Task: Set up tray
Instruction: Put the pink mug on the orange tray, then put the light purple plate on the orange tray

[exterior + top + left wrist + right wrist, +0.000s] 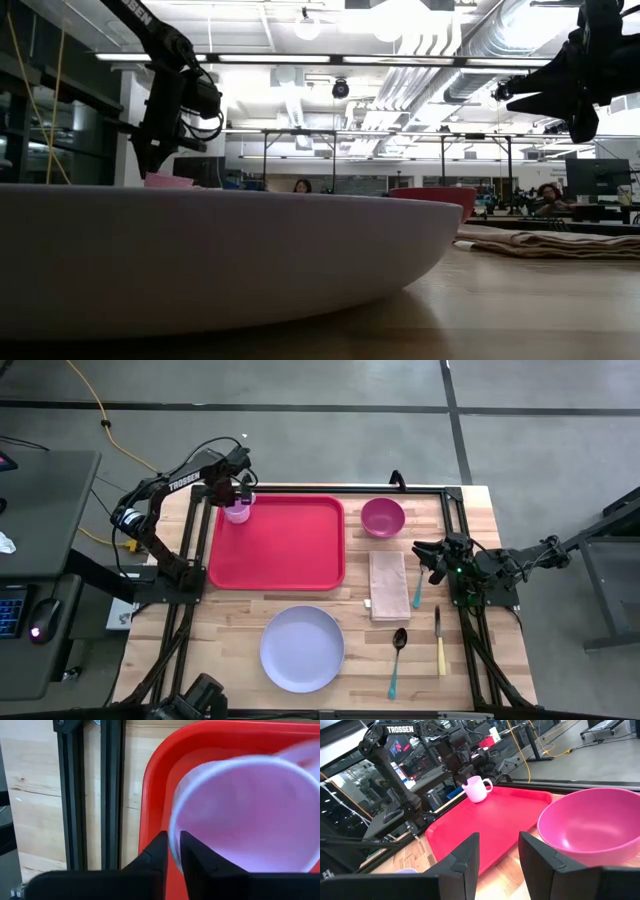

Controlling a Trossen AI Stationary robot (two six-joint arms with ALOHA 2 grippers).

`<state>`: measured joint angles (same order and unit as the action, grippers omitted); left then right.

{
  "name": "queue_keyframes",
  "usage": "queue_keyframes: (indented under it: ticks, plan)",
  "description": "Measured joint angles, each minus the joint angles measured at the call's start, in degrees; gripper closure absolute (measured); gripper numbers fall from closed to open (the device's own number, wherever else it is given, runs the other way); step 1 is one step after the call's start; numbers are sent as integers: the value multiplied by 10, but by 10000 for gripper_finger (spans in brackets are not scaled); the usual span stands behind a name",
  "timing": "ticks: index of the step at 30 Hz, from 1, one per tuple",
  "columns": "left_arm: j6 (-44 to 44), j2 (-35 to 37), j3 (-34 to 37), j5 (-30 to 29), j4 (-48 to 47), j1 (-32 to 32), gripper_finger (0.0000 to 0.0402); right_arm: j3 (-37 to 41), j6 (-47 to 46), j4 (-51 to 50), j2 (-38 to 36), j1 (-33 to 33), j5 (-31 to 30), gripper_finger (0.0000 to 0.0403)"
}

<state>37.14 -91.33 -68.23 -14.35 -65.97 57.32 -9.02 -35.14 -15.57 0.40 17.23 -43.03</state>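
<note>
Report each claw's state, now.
Left claw: fingers either side of the mug rim on the tray; grip cannot be told.
Right claw: open, empty.

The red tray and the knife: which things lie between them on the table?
In the high view, between the red tray and the knife lie a folded napkin, a fork on its edge, and a spoon.

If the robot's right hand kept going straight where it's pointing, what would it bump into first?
Probably the pink bowl, which sits just ahead of the open right hand, a little to one side. If it slipped past, the red tray comes next. Depth is hard to judge.
</note>
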Motion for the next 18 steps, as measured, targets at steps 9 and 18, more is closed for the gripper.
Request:
queue_keyframes:
  ticks: [9, 18]
  plan:
    - [-18, 0, 0, 3, -10, 0, 242, 0, 0, 0, 0, 0, 4, 290]
    - [-34, 0, -1, 16, -22, 0, 220, 0, 0, 0, 0, 0, 4, 290]
